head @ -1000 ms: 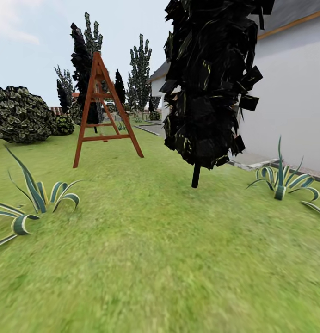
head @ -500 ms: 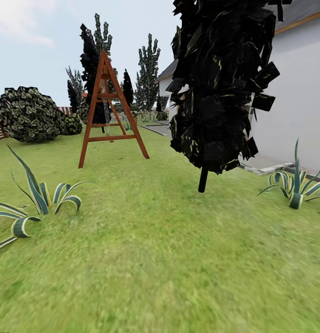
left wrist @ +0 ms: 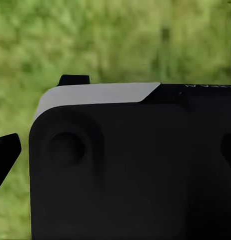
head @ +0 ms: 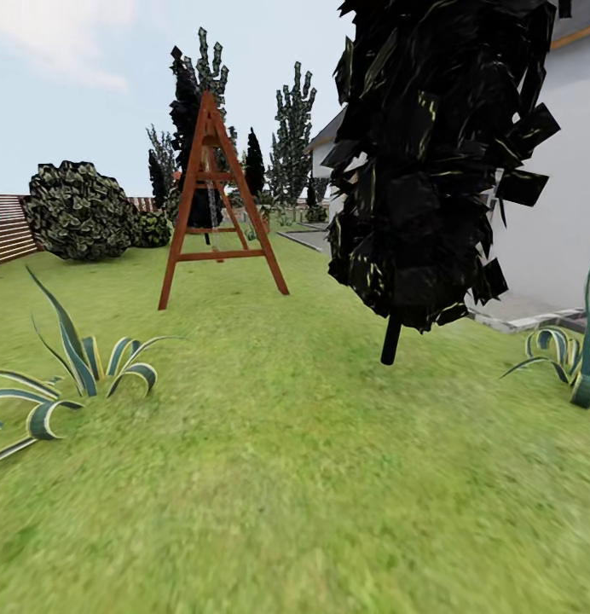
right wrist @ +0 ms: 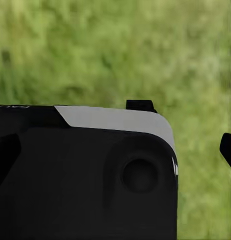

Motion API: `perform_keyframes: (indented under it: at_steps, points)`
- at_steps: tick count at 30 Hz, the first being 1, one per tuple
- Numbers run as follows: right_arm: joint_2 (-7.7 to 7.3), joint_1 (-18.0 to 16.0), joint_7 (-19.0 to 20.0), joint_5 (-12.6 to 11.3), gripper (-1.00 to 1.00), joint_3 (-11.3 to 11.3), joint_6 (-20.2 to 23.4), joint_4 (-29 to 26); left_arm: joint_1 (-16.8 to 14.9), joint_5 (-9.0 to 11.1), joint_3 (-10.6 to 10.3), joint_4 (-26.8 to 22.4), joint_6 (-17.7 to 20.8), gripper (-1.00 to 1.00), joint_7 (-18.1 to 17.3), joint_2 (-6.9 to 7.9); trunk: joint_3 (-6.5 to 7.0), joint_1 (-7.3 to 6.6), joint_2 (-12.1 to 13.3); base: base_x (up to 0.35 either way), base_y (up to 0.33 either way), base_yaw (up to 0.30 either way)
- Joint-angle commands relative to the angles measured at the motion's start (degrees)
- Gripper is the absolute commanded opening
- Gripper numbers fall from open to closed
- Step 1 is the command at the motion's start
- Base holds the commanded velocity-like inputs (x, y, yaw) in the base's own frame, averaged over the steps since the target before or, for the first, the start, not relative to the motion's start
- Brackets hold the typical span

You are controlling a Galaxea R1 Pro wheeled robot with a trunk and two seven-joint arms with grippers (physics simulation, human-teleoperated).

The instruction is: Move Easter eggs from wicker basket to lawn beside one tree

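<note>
The Easter eggs and the wicker basket are out of view. The lawn point(head: 286, 477) spreads out ahead in the head view. A tall tree with black blocky leaves point(head: 440, 153) rises at the right on a thin black trunk point(head: 390, 339). My left gripper point(left wrist: 116, 152) looks open, its dark fingertips point(left wrist: 5, 155) at the picture's edges over a black part of the robot and blurred grass. My right gripper point(right wrist: 115, 152) looks open the same way, with a fingertip point(right wrist: 228, 149) at each side edge. Nothing is between the fingers of either.
A red-brown wooden A-frame point(head: 218, 205) stands mid-lawn. A rounded bush point(head: 78, 213) and a slatted fence point(head: 5, 228) lie at the far left. Striped spiky plants point(head: 73, 367) grow at the left and at the right edge point(head: 576, 362). A white house wall point(head: 559, 230) borders the right.
The camera has turned left, so the whole scene has slid right in the picture. The fence has come into view at the left, and the right spiky plant is now at the edge.
</note>
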Motion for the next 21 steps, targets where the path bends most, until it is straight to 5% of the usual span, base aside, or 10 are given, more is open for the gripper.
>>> perform_keyframes:
  at_steps: [1, 13, 21]
  points:
    - [0.01, -0.03, 0.01, 0.02, 1.0, 0.0, -0.18, 0.06, 0.04, 0.13, 0.05, -0.13, 0.04, 1.0, 0.07, -0.01, -0.05, 0.03, -0.02, 0.269, -0.193, 0.003]
    - [0.06, -0.03, 0.01, 0.02, 1.0, 0.04, -0.18, 0.16, 0.05, 0.13, 0.05, -0.13, 0.0, 1.0, 0.08, -0.01, -0.05, 0.03, -0.02, 0.266, -0.195, 0.004]
    - [0.05, -0.03, 0.01, 0.02, 1.0, 0.0, -0.18, 0.25, 0.05, 0.13, 0.06, -0.14, -0.01, 1.0, 0.07, -0.01, -0.05, 0.03, -0.02, 0.265, -0.195, 0.186]
